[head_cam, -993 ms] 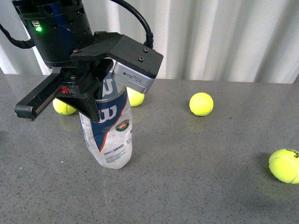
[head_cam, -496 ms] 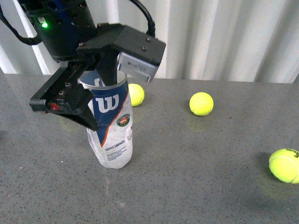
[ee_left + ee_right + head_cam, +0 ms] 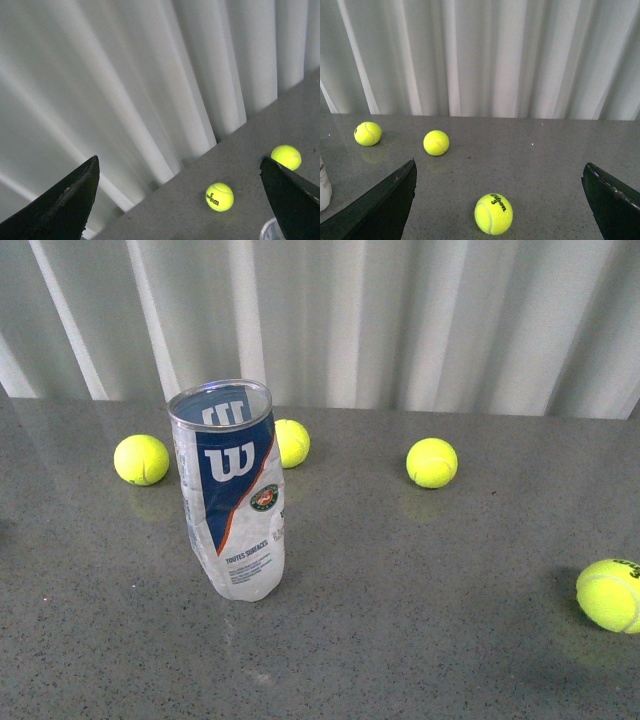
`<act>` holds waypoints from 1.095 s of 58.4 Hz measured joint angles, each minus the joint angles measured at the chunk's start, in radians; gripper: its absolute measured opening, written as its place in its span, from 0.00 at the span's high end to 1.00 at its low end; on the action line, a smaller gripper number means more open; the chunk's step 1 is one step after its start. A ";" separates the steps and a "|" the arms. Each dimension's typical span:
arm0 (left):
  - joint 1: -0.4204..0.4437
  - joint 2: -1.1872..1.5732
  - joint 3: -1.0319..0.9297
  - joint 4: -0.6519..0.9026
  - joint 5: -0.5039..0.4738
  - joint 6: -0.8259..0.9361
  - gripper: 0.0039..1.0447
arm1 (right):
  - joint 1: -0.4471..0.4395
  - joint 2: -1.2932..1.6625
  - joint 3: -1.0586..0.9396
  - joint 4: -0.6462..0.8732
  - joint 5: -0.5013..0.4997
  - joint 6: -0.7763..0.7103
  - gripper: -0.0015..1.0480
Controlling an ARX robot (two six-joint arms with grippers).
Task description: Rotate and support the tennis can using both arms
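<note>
The tennis can (image 3: 232, 495) carries a white W logo on its blue label, seen again through the clear back wall near the rim. Lower down, small print reads "TOUTES SURFACES", with a round emblem above it, possibly Roland-Garros. One tennis ball (image 3: 493, 214) shows "Wilson 3" in black.

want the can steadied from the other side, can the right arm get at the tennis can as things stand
Probably yes. The tennis can stands upright and alone on the table, no arm near it. The right tool is open, with only tennis balls in front; the can shows at the edge of its view.
</note>
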 joint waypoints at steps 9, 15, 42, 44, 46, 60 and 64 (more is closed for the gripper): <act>0.181 -0.125 -0.213 0.131 0.073 -0.298 0.06 | 0.000 0.000 0.000 0.000 0.000 0.000 0.07; 0.333 -0.153 -0.340 0.199 0.164 -0.486 0.06 | 0.000 0.000 0.000 0.000 0.000 0.000 0.07; 0.397 -0.403 -0.864 0.454 -0.074 -0.475 0.74 | 0.000 0.000 0.000 0.000 0.000 0.000 0.07; 0.366 -0.448 -0.883 0.432 -0.107 -0.472 0.82 | 0.000 0.000 0.000 0.000 0.000 0.000 0.07; 0.335 -0.491 -0.899 0.409 -0.138 -0.470 0.91 | 0.000 0.000 0.000 0.000 0.000 0.000 0.07; 0.211 -0.668 -0.955 0.289 -0.257 -0.465 0.97 | 0.000 0.000 0.000 0.000 0.000 0.000 0.07; 0.184 -0.711 -0.966 0.256 -0.282 -0.465 0.97 | 0.000 0.000 0.000 0.000 0.000 0.000 0.07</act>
